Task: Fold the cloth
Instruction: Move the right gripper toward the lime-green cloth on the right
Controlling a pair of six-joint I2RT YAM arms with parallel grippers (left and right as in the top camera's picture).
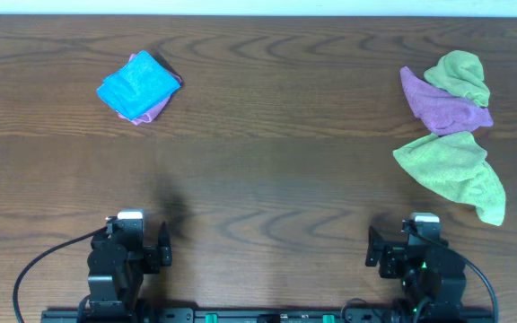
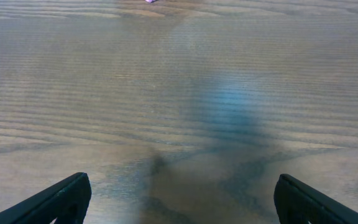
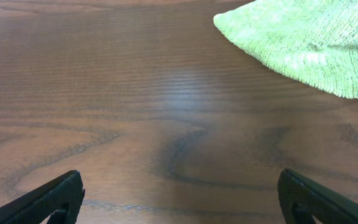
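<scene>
The cloth point(image 1: 451, 161) was seen lying rumpled on the table point(image 1: 267, 161) toward its right edge. One corner was drawn out toward the near right. Its far edge was met by a purple cloth point(image 1: 442, 106), against which a duller green cloth point(image 1: 460, 76) was bunched. The right gripper point(image 3: 179, 180) was held with its jaws spread wide and nothing between them, on the near side of the cloth and apart from it. Bare wood was left between the fingers and the cloth's near edge. The left gripper point(image 2: 182, 186) was likewise spread wide and empty over bare wood. A blue cloth point(image 1: 137, 85) was stacked on a pink cloth point(image 1: 155, 108) at the far left, well apart. The middle of the table was left unoccupied.
</scene>
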